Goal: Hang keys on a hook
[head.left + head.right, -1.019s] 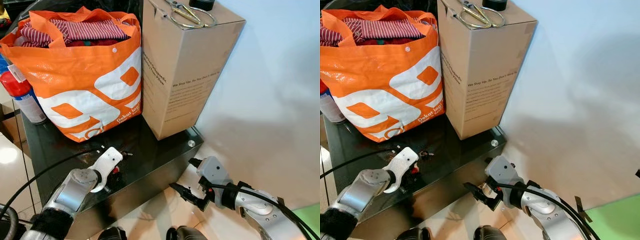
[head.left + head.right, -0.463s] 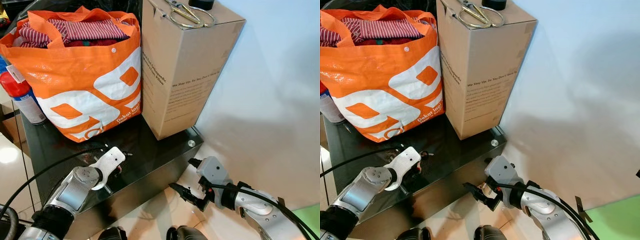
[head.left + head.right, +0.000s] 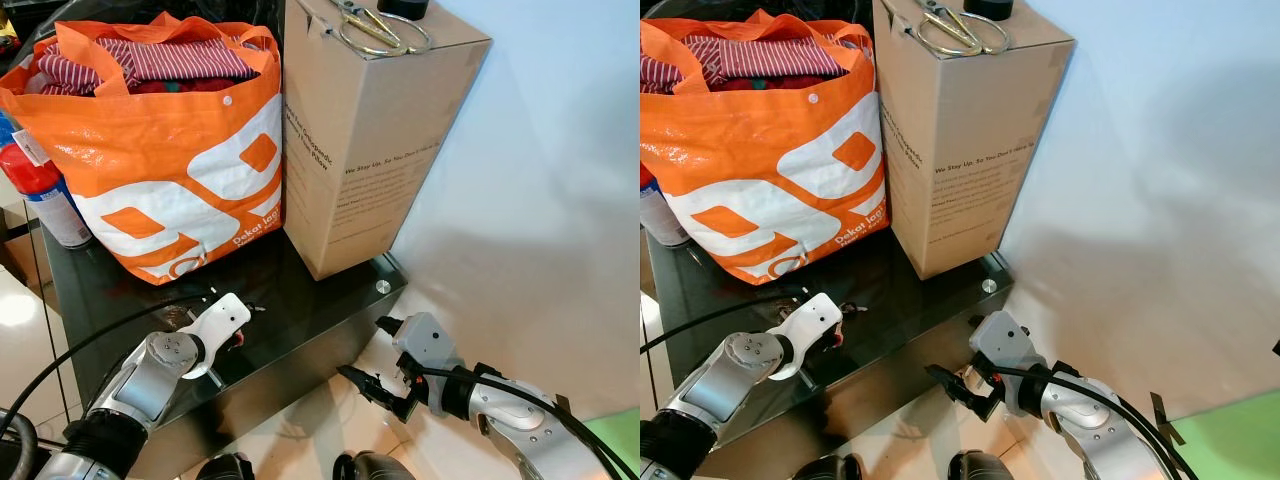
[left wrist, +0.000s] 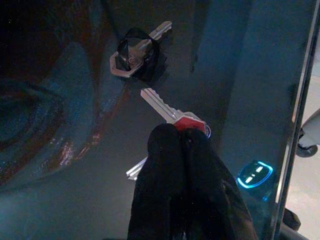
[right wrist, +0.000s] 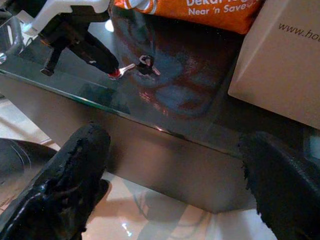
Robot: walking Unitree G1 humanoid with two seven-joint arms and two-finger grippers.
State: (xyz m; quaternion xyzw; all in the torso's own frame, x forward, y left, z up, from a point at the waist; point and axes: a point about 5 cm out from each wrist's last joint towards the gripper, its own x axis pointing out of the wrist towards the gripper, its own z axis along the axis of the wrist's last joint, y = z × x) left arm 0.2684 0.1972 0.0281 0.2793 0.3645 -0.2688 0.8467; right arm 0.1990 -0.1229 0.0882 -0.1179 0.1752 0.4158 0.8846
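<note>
Down on the dark glass-topped desk (image 3: 300,310), the left pincer (image 4: 181,142) has its two black fingers pressed together with their tips on a silver key with a red head (image 4: 172,114). The tips hide part of the red head, so whether the key is truly gripped or only touched is hard to tell. A second key with a bare metal head and a black loop on it lies just beyond, on the far side of the first; any ring joining them cannot be made out. Both keys rest near the desk's near edge, in front of an orange and white shopping bag stuffed with striped red cloth (image 3: 170,150). To its right stands a tall brown cardboard box (image 3: 370,130) with scissors (image 3: 375,28) on top, its upper part cut off. The right pincer (image 5: 175,170) hangs below the desk's near right corner, fingers spread wide, holding nothing.
</note>
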